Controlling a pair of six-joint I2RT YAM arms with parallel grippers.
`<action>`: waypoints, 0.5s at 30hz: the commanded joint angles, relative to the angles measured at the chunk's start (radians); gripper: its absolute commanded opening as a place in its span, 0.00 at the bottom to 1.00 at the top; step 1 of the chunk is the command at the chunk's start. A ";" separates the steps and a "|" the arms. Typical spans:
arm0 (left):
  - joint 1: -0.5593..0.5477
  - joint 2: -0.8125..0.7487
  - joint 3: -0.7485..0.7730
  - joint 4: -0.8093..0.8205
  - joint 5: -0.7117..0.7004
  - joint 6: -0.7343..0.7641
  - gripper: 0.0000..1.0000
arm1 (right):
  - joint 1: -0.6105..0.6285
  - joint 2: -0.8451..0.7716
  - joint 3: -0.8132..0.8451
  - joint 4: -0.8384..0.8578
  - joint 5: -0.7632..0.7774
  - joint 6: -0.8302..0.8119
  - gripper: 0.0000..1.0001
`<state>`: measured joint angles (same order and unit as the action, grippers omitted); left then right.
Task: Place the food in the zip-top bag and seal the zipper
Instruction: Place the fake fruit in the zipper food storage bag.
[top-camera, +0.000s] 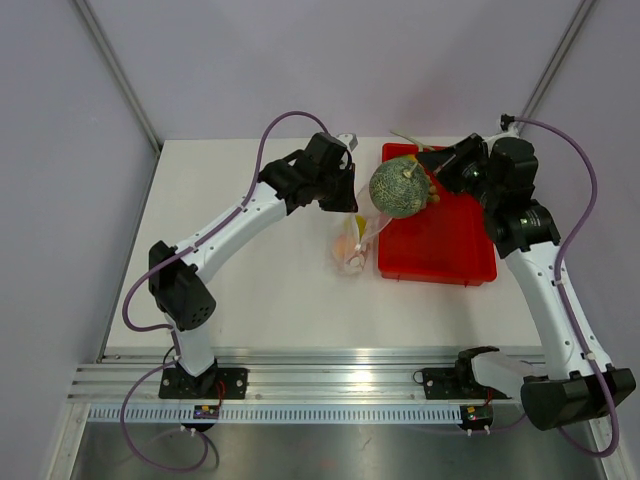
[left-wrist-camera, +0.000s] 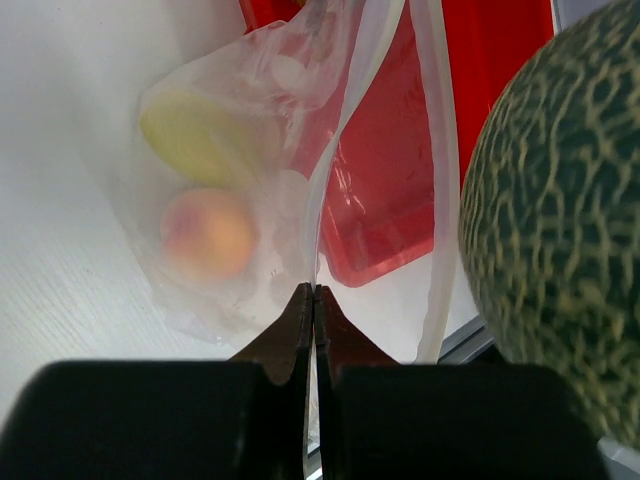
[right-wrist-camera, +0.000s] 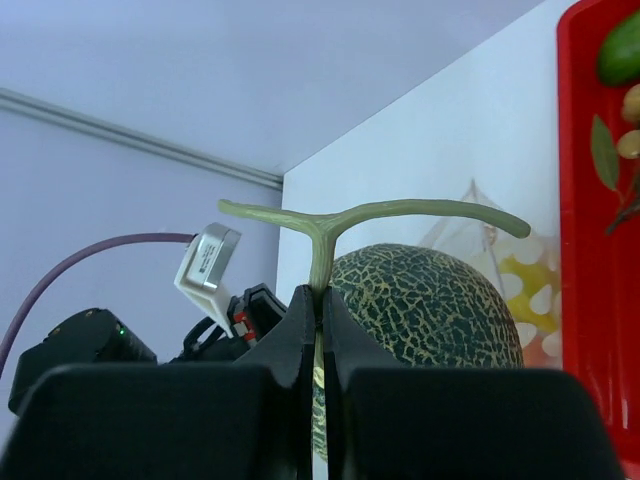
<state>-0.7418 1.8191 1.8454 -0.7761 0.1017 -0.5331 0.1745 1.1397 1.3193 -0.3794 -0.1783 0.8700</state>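
Observation:
The netted grey-green melon (top-camera: 398, 187) hangs in the air over the left edge of the red tray (top-camera: 440, 250). My right gripper (right-wrist-camera: 321, 295) is shut on its T-shaped green stem (right-wrist-camera: 322, 250), just above the melon's rind (right-wrist-camera: 430, 305). My left gripper (left-wrist-camera: 314, 292) is shut on one lip of the clear zip-top bag (left-wrist-camera: 230, 210) and holds its mouth up beside the melon (left-wrist-camera: 560, 230). The whitish zipper (left-wrist-camera: 443, 150) strip runs along the far lip. Inside the bag lie an orange-peach fruit (left-wrist-camera: 208, 232) and a yellow piece (left-wrist-camera: 195, 135).
In the right wrist view the red tray (right-wrist-camera: 585, 250) holds a green fruit (right-wrist-camera: 620, 45) and brown longans (right-wrist-camera: 632, 110) with a leaf. The bag (top-camera: 352, 245) rests on the white table (top-camera: 250, 300) just left of the tray. The left arm's wrist (top-camera: 325, 170) is close to the melon.

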 joint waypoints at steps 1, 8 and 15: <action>0.002 -0.012 0.046 0.023 0.019 -0.011 0.00 | 0.045 0.020 0.046 0.069 -0.007 0.014 0.00; 0.002 -0.017 0.037 0.029 0.020 -0.011 0.00 | 0.121 0.061 -0.047 0.068 0.051 0.017 0.00; 0.002 -0.015 0.043 0.034 0.046 -0.015 0.00 | 0.123 0.065 -0.233 0.042 0.111 -0.011 0.00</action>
<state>-0.7403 1.8191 1.8454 -0.7761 0.1108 -0.5369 0.2928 1.2148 1.1240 -0.3477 -0.1184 0.8757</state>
